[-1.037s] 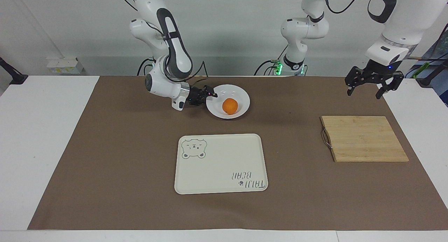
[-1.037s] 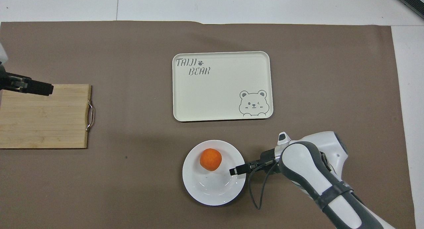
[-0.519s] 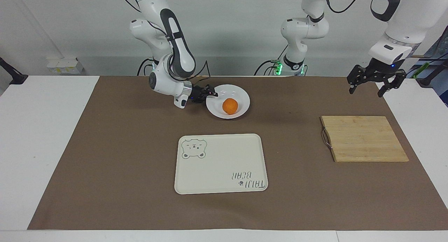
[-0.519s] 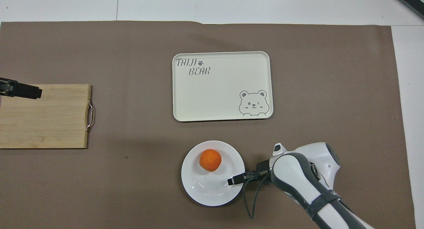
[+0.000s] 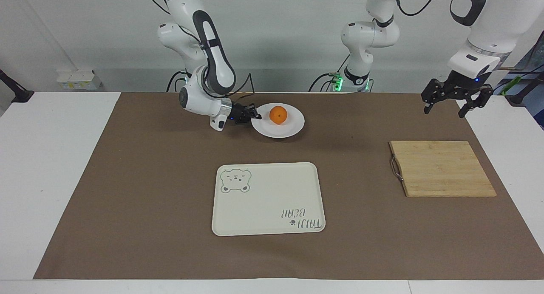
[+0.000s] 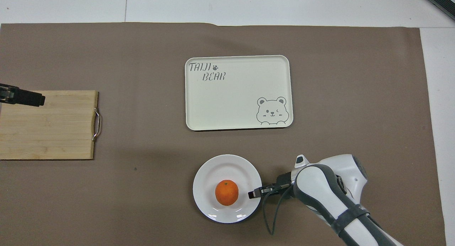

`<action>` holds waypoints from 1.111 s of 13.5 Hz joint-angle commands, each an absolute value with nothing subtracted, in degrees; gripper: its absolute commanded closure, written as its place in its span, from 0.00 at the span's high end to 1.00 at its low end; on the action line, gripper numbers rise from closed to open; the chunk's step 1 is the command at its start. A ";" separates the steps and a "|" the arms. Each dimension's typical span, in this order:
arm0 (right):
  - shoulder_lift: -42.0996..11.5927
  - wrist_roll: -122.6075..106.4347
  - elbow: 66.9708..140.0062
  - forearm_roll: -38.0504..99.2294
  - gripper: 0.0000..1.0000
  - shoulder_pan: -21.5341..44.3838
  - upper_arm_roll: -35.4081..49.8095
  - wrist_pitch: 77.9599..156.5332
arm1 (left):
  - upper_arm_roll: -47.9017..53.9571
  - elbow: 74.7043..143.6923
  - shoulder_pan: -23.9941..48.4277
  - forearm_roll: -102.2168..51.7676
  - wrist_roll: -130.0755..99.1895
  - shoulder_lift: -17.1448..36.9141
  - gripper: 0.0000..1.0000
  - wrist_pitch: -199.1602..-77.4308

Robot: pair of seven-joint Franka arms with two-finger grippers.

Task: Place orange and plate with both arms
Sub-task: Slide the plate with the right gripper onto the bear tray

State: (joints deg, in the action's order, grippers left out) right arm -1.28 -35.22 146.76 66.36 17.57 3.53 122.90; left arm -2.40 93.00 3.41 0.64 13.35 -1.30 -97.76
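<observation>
The white plate (image 5: 293,126) lies flat on the brown mat, nearer to the robots than the tray, with the orange (image 5: 278,114) resting in it. In the overhead view the orange (image 6: 226,192) sits near the middle of the plate (image 6: 213,171). My right gripper (image 5: 255,115) lies low and sideways with its fingers closed on the plate's rim at the right arm's end; its tip overlaps the rim in the overhead view (image 6: 253,194). My left gripper (image 5: 450,103) is open and empty, waiting in the air over the cutting board's edge (image 6: 22,97).
A cream tray with a bear drawing (image 5: 267,198) lies mid-table, farther from the robots than the plate. A wooden cutting board (image 5: 442,168) with a metal handle lies toward the left arm's end. A brown mat (image 5: 127,200) covers the table.
The plate has gone from tilted up to flat on the mat, and the orange has rolled toward the robots to the plate's middle. The left gripper shifted slightly sideways, then stayed still.
</observation>
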 commanded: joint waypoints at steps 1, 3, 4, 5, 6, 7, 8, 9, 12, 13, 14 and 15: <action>0.09 -37.09 148.10 67.76 0.00 14.77 3.60 121.56 | -2.02 91.93 2.81 0.79 13.10 -0.88 1.00 -96.24; 0.09 -36.57 147.92 67.76 0.00 11.97 3.60 118.85 | -2.02 91.93 2.81 0.79 13.18 -0.88 1.00 -96.24; 0.09 -35.61 147.83 67.76 0.00 10.74 3.60 117.35 | -2.02 91.93 2.81 0.79 13.18 -0.88 1.00 -96.24; 0.09 -34.64 147.57 67.76 0.00 9.07 3.60 114.72 | -2.02 91.85 2.81 0.79 13.18 -0.88 1.00 -96.33; -0.09 -34.02 146.61 67.76 0.00 7.05 3.60 112.09 | -2.02 91.93 2.81 0.79 13.18 -0.88 1.00 -96.42; -0.44 -33.58 145.56 67.76 0.00 5.73 3.60 110.32 | -2.02 91.93 2.81 0.79 13.18 -0.88 1.00 -96.42; -0.96 -33.23 144.07 68.02 0.00 4.49 3.60 108.56 | -2.02 91.93 2.81 0.79 13.18 -0.88 1.00 -96.42; -2.18 -31.74 142.14 68.72 0.00 3.79 3.60 107.41 | -2.02 91.85 2.81 0.79 13.18 -0.88 1.00 -96.42; -6.49 -27.62 134.76 69.87 0.00 3.25 3.60 107.66 | -2.02 91.93 2.81 0.79 13.18 -0.88 1.00 -96.50; -8.07 -25.34 132.13 69.87 0.00 3.25 3.52 108.45 | -2.02 91.93 2.81 0.79 13.18 -0.88 1.00 -96.42; -9.39 -23.40 130.19 69.87 0.00 3.25 3.52 110.63 | -2.02 91.93 2.81 0.79 13.18 -0.88 1.00 -96.50; -10.80 -21.90 127.64 69.87 0.00 3.60 3.60 112.57 | -2.02 91.93 2.81 0.79 13.18 -0.88 1.00 -96.50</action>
State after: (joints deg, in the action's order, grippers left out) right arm -6.80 -24.41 133.00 68.24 3.99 3.18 111.11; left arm -2.40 93.00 3.41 0.64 13.35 -1.29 -97.58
